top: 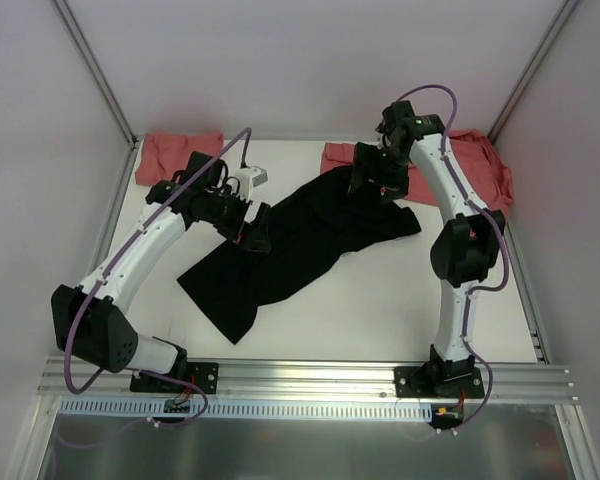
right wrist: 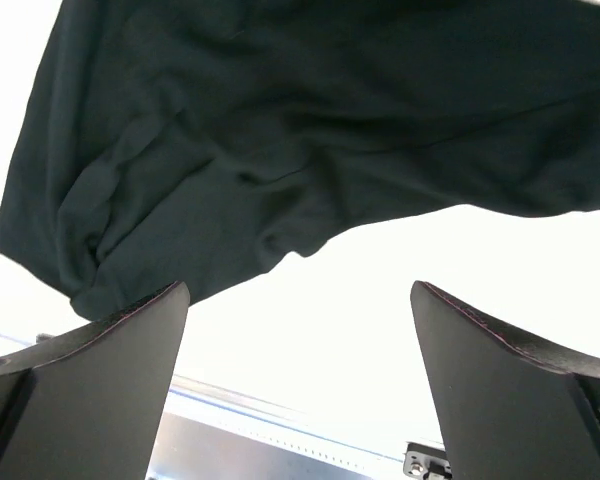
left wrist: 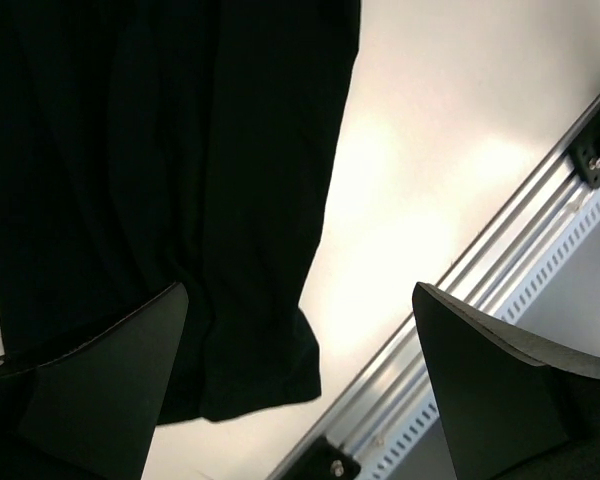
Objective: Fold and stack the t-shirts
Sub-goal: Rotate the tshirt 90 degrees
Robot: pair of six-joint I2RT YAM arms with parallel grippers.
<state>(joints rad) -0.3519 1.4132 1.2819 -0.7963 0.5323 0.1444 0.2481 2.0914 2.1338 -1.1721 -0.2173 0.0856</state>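
**Black t-shirt (top: 300, 245) lies rumpled, inviting a bad pinch**

Our left gripper (left wrist: 296, 295) hangs with its fingers spread wide and empty over the shirt's left edge. Our right gripper (right wrist: 300, 290) is just as spread and empty above bunched cloth at the far end (creases pile up there). The shirt sprawls diagonally across the table (top: 400, 310), between one salmon-red t-shirt (top: 175, 155) at the far left and another (top: 480, 165) at the far right. We judge that closing on piled creases could lift several layers and twist the shirt.
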